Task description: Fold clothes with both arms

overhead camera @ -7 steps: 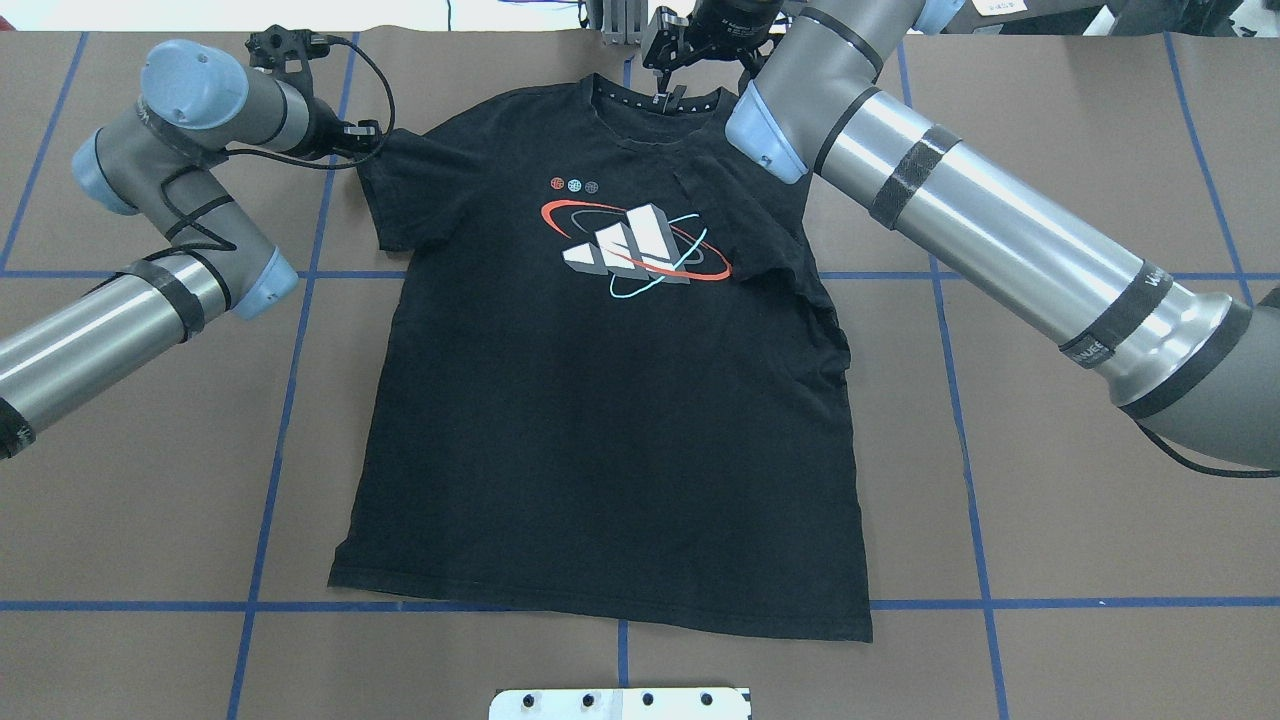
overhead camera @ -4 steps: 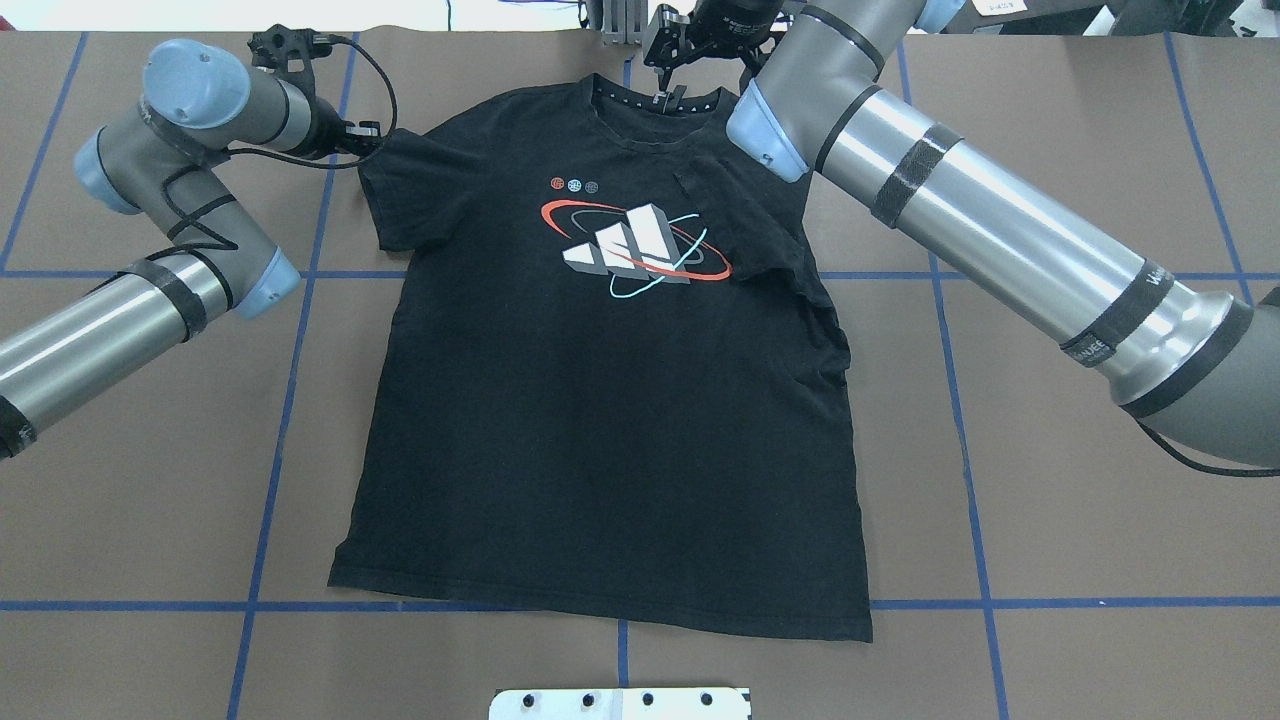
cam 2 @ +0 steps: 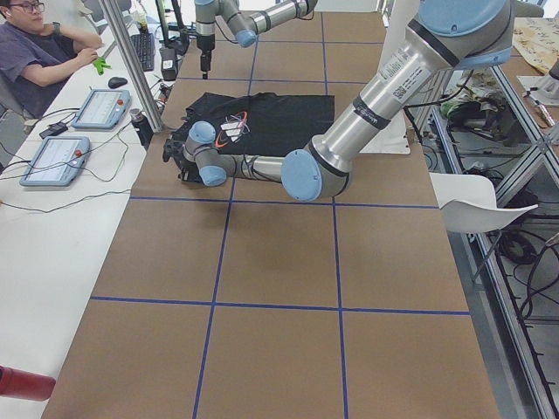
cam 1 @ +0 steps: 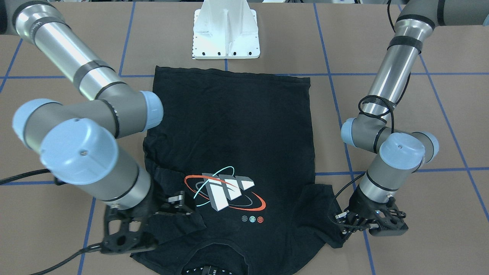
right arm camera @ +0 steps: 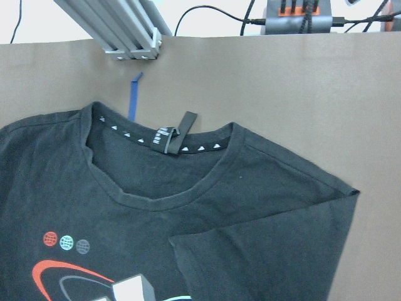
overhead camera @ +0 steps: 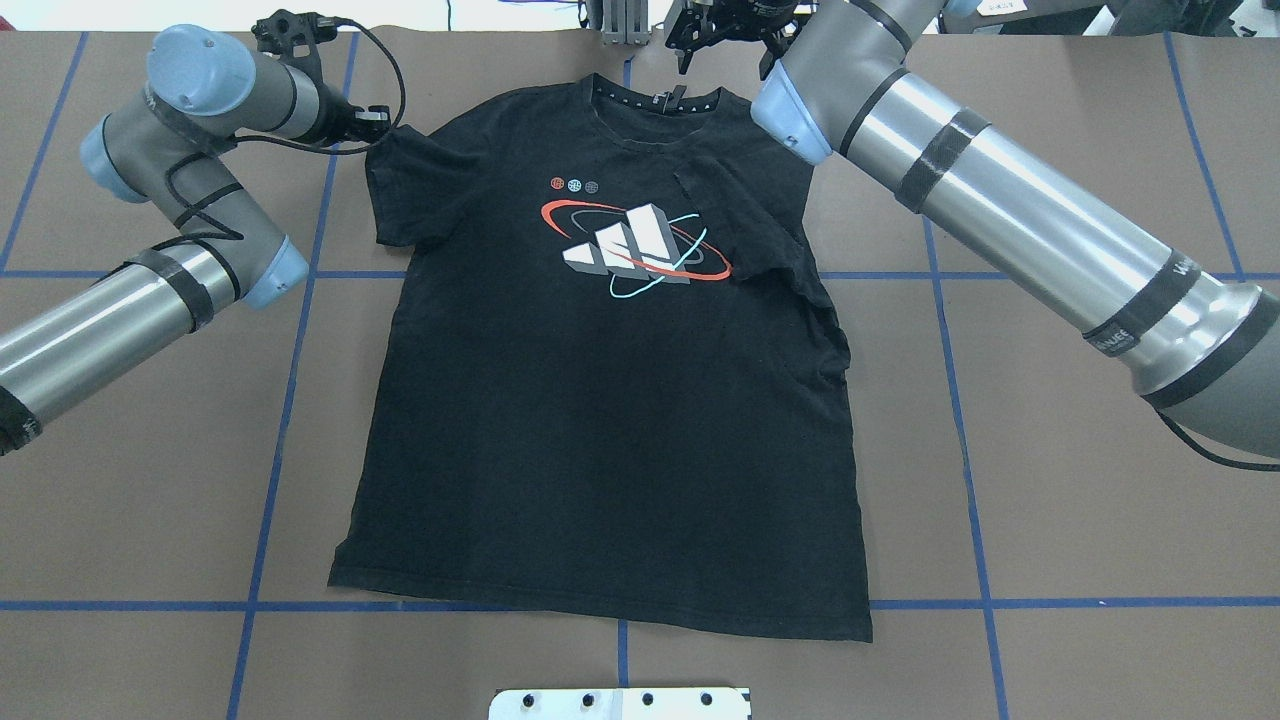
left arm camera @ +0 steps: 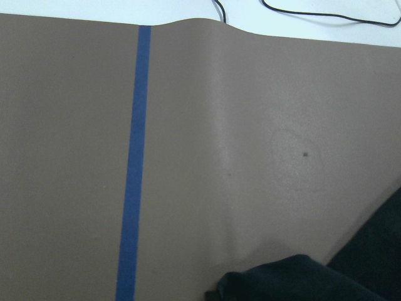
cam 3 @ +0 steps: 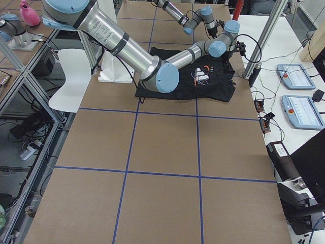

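Brown table (overhead camera: 1100, 500) w/ blue tape grid (overhead camera: 150, 605); T-shirt (overhead camera: 610, 430) spread; person (cam 2: 39, 52) nearby.

Bare table (overhead camera: 1050, 480) lies open to the near left and near right of the T-shirt (overhead camera: 610, 420). The strip along its near hem is also free, except where the white mount plate (overhead camera: 620, 703) sits at the near edge. The right arm (overhead camera: 1000, 220) slants across the far right, and the left arm (overhead camera: 100, 335) bends across the far left. An aluminium post (overhead camera: 615, 18) stands just beyond the collar.
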Action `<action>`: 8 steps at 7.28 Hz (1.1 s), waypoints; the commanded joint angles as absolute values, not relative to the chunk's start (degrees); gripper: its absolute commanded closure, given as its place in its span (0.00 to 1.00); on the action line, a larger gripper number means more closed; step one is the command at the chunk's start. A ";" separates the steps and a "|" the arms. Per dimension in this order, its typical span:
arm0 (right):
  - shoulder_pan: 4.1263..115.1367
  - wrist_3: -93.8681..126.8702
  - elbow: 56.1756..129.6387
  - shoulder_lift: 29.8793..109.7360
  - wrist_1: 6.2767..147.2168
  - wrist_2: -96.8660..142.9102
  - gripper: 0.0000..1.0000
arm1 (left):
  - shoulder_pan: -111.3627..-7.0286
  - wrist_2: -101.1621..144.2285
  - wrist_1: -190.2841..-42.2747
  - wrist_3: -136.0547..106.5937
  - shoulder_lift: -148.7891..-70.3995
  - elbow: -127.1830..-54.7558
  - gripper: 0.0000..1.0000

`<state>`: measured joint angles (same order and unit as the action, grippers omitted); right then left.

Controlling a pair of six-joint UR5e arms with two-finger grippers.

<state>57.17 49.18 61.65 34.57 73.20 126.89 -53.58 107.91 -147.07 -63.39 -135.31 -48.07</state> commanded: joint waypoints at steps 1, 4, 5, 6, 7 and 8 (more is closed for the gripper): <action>60.63 45.54 67.12 42.76 73.21 130.51 0.01 | -53.70 110.54 -139.78 -64.33 -135.53 -55.16 1.00; 62.48 42.64 70.22 49.38 73.13 130.60 0.01 | -51.00 111.18 -135.17 -71.33 -138.42 -57.31 1.00; 63.19 41.67 70.49 50.53 73.13 130.69 0.01 | -48.98 110.92 -135.18 -74.50 -139.56 -57.13 1.00; 63.80 40.70 70.49 51.23 73.04 130.69 0.01 | -46.87 110.74 -135.70 -78.19 -139.74 -57.13 1.00; 63.81 40.69 70.49 51.24 73.04 130.69 0.01 | -45.71 110.83 -136.05 -79.09 -139.92 -57.22 1.00; 63.81 40.69 70.49 51.24 73.04 130.69 0.01 | -45.27 110.83 -136.14 -79.62 -140.36 -57.22 1.00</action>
<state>63.70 40.87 70.45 51.08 73.05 130.69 -46.32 110.83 -135.91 -78.32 -139.88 -57.19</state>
